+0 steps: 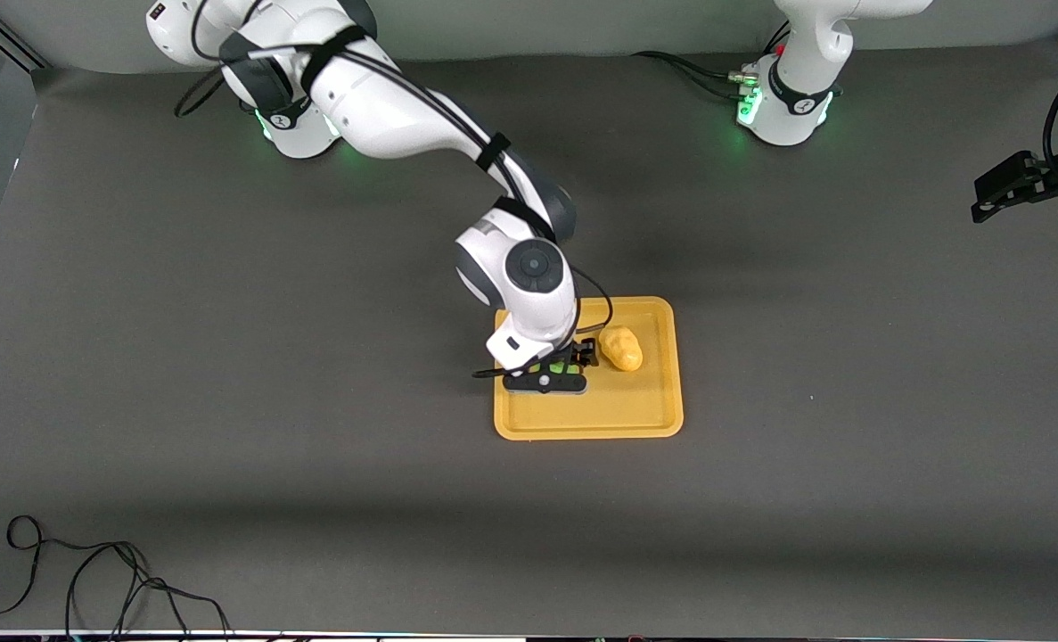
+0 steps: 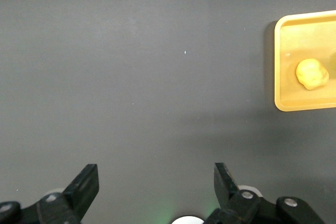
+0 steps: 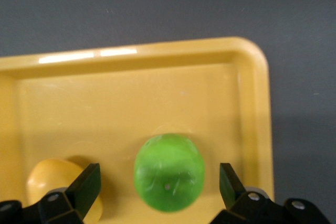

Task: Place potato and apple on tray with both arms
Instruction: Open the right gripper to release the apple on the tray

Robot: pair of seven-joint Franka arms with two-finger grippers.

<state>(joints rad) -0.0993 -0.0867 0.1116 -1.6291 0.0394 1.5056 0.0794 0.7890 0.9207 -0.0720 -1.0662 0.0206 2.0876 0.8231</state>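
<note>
The orange-yellow tray [image 1: 600,419] lies mid-table. The lumpy yellow potato [image 1: 621,348] rests on it toward the left arm's end. The green apple [image 1: 565,366] sits on the tray beside the potato, mostly hidden under my right gripper [image 1: 553,370]. In the right wrist view, the right gripper [image 3: 159,179] is open, with a gap between each finger and the apple [image 3: 169,171]; the potato [image 3: 52,182] and the tray [image 3: 157,98] show too. My left gripper [image 1: 992,196] waits raised over the table's left-arm end. The left gripper [image 2: 156,178] is open and empty; its view shows the tray [image 2: 294,35] and the potato [image 2: 312,73].
A loose black cable [image 1: 92,571] lies on the grey table cover near the front camera at the right arm's end. The right arm's forearm and wrist hang over the tray's edge nearest the bases.
</note>
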